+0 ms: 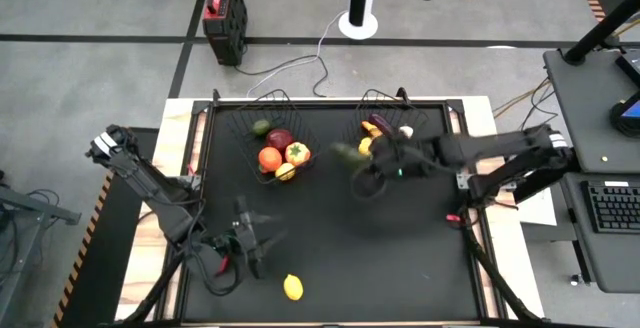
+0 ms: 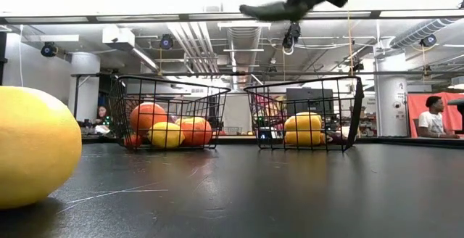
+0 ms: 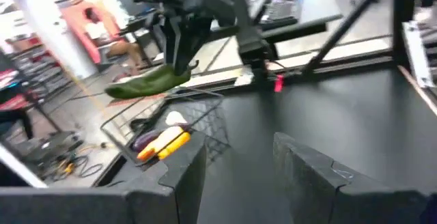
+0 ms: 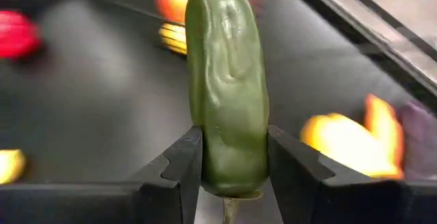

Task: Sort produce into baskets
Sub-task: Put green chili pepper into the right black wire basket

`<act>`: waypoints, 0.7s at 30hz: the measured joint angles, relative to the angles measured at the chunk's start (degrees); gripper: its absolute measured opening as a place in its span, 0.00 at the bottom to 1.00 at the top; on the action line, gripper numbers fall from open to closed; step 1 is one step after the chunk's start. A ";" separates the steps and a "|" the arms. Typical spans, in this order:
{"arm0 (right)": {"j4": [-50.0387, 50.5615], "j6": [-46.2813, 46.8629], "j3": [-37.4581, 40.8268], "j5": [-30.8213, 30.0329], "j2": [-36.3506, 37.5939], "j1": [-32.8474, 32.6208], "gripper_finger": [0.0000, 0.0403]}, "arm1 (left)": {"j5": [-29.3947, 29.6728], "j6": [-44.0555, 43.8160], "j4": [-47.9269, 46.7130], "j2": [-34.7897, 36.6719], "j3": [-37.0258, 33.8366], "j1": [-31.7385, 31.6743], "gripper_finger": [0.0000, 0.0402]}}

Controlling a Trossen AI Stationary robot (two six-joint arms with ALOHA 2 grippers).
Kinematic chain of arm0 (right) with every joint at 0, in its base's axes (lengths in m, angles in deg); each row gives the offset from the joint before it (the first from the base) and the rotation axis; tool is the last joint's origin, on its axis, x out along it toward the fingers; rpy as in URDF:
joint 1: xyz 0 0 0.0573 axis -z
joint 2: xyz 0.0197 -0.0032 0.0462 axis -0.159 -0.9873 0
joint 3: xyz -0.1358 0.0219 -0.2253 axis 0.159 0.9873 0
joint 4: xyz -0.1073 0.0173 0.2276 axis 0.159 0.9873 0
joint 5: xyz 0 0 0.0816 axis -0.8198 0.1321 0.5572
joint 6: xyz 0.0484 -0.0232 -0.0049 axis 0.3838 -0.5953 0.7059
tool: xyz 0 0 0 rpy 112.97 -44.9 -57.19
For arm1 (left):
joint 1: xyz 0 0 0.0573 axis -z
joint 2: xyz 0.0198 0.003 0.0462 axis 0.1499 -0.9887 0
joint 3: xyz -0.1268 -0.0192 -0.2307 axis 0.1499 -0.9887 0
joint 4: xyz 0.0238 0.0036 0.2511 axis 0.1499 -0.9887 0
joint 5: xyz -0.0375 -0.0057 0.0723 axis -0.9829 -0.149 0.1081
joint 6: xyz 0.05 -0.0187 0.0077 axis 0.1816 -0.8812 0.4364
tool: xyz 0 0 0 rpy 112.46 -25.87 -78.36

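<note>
My right gripper (image 1: 368, 164) is shut on a long green pepper (image 4: 229, 80), high above the table beside the right basket (image 1: 388, 126). That basket holds a purple eggplant, a white garlic and yellow pieces. The left basket (image 1: 277, 144) holds red, orange, yellow and green produce. A yellow lemon (image 1: 292, 287) lies on the black table near the front edge and shows large in the low view (image 2: 36, 147). My left gripper (image 1: 256, 236) is open and empty, high over the table, behind and left of the lemon. My right gripper pinches the green pepper between its two fingers (image 4: 181, 166) near its stem end (image 4: 232, 173). The fingers come slanting down from the table's right. The pepper sticks out past the fingertips toward the table's left, roughly level (image 2: 272, 9), lifted clear of table and basket.
The two wire baskets stand side by side at the table's far edge. The black mat (image 1: 400, 258) is bare in the middle and at the near right. People show in the room beyond the table in the low view.
</note>
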 joint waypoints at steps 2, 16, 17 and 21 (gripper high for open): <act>5.38 0.97 -0.31 0.37 0.41 3.77 0.34 | 0.98 -0.49 -0.15 0.24 0.03 -0.27 0.39; 17.52 -2.77 1.85 8.57 -2.36 13.27 0.34 | 1.09 -1.32 -2.67 0.64 0.07 -1.37 0.39; 17.41 -3.08 1.85 8.57 -2.81 13.27 0.34 | 1.07 -1.74 -2.83 0.64 0.07 -1.45 0.39; 16.86 -4.93 1.85 8.32 -5.23 13.27 0.34 | 1.07 -2.14 -3.15 0.64 0.07 -1.65 0.39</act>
